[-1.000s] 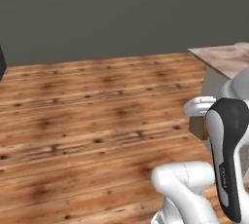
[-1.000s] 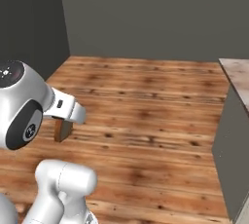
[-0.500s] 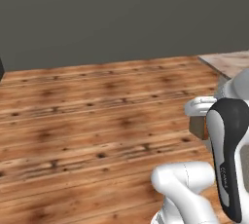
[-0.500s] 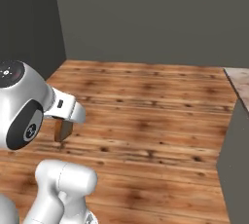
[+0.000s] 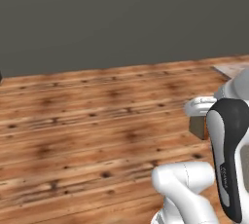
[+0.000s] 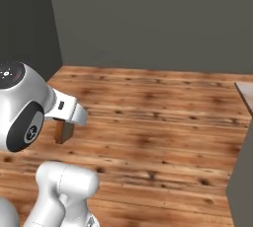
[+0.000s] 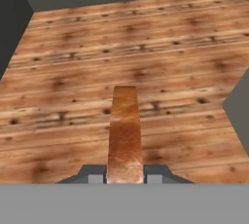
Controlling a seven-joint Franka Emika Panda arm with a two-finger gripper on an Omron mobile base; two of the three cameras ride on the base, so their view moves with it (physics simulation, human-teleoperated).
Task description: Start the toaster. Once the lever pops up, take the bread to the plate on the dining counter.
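Note:
My gripper (image 7: 125, 176) is shut on the bread (image 7: 125, 133), a tan-brown slice with a darker crust, seen edge-on and sticking out between the two finger tips. From the left base view the bread (image 5: 198, 127) hangs under the white hand, gripper (image 5: 198, 120), at the right. The right base view has the bread (image 6: 64, 131) below the hand at the left, gripper (image 6: 65, 124). It is carried above a wooden floor. The toaster, the plate and the dining counter are out of view.
Plank floor (image 5: 87, 121) spreads ahead, closed off by dark grey walls (image 6: 148, 18). A stone-topped corner over a grey body (image 6: 243, 171) stands at the right edge; a sliver of marbled slab (image 5: 229, 68) shows at the right of the left base view.
The scene has spread outward in both base views, so the base has moved. The marbled slab has nearly left the picture. The bread stays in the shut gripper.

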